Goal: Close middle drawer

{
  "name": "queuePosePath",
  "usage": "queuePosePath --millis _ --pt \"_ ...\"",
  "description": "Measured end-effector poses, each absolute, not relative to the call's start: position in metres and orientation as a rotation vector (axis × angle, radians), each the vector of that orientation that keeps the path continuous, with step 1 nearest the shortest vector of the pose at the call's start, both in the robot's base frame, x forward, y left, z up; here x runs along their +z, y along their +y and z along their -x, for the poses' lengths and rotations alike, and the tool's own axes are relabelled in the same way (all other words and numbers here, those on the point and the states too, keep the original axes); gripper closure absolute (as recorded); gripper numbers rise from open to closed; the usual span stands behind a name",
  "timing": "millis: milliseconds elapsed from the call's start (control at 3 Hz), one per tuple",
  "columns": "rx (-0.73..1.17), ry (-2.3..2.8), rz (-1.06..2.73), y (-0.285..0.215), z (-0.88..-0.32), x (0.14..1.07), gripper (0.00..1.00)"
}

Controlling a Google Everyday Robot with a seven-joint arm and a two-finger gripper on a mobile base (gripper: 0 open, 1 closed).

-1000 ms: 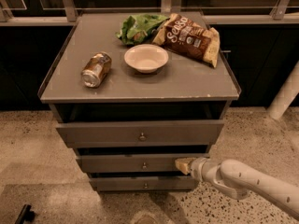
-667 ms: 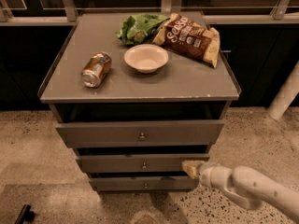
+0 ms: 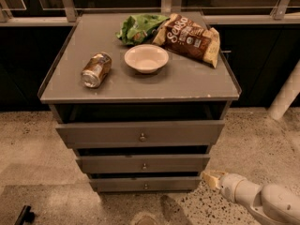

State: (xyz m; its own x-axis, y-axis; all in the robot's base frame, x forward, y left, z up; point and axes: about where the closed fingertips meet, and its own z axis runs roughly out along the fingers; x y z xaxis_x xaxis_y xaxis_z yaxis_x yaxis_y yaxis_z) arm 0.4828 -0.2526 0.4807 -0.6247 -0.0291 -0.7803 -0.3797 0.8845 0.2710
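Note:
The middle drawer [image 3: 143, 164] is the grey front of medium height with a small round knob, between the tall top drawer [image 3: 140, 134] and the slim bottom drawer [image 3: 145, 184]. Its front sits further back than the top drawer's front, with a dark gap above it. My gripper [image 3: 211, 178] is at the lower right, just off the cabinet's right front corner. Its cream tip points left toward the cabinet and touches no drawer. It holds nothing that I can see.
The cabinet top [image 3: 197, 83] carries a lying can [image 3: 96, 70], a white bowl [image 3: 146, 58], a green bag [image 3: 139, 28] and a brown snack bag [image 3: 190, 37]. The top drawer stands pulled out. A white post [image 3: 286, 97] stands at the right. The floor is speckled.
My gripper was at the right end of the middle drawer's front. It has drawn back up and to the right, away from the cabinet.

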Motion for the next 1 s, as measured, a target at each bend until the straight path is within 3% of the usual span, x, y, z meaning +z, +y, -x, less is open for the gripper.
queuePosePath --millis 1000 --pt "0.527 2.2 0.293 -0.2525 -0.4829 0.4807 0.21"
